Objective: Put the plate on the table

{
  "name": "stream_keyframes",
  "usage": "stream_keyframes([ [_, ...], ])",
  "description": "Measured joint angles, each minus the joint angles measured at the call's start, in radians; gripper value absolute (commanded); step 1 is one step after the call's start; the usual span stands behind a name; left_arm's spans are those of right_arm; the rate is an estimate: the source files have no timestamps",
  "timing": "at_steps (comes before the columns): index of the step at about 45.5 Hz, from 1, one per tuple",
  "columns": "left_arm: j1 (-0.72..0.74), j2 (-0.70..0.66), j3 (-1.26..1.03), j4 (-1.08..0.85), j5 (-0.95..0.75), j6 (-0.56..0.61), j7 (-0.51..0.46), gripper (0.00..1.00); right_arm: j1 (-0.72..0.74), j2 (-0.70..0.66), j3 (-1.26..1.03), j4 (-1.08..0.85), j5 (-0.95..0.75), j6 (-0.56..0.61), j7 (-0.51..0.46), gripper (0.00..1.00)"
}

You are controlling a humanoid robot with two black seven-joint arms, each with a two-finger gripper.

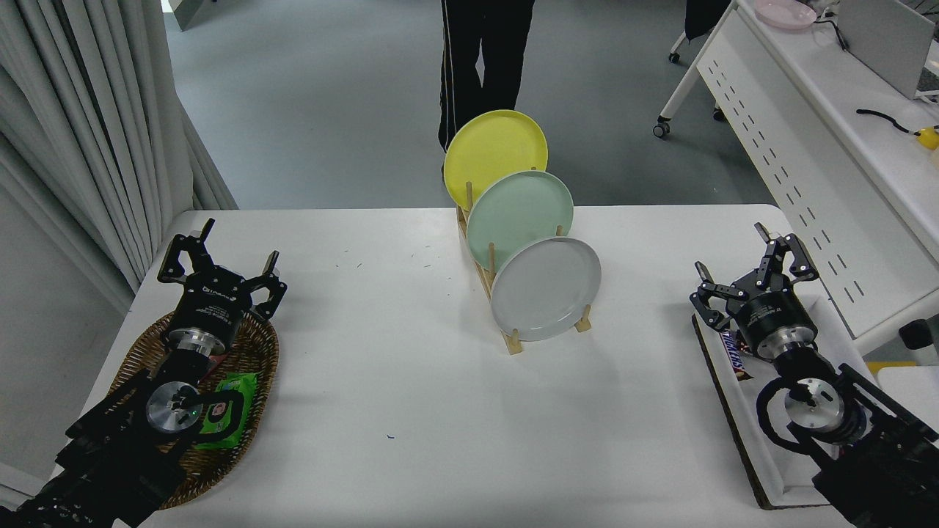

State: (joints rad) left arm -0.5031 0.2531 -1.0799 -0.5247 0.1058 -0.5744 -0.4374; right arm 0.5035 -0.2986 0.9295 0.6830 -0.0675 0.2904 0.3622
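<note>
The light grey plate (545, 288) stands upright in the front slot of a wooden rack (513, 339) at the middle of the white table (396, 411). Behind it in the rack stand a mint green plate (519, 210) and a yellow plate (495, 149). My right gripper (750, 268) is open and empty at the table's right edge, well to the right of the grey plate. My left gripper (220, 260) is open and parked at the lower left above a wicker basket.
The wicker basket (249, 411) at the left holds a green packet (229, 409). A white tray (763, 455) under my right arm holds a candy bar (736, 352). A person's legs (480, 51) stand beyond the far edge. A white perforated desk (807, 169) is at the right.
</note>
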Motion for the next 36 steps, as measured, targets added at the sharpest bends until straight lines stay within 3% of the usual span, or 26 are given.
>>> stream_keyframes([
  [36, 0.000, 0.000, 0.001, 0.000, 0.000, 0.000, -0.001, 1.00, 0.006, 0.034, -0.002, -0.018, 0.000, 0.008, 0.002, 1.00],
])
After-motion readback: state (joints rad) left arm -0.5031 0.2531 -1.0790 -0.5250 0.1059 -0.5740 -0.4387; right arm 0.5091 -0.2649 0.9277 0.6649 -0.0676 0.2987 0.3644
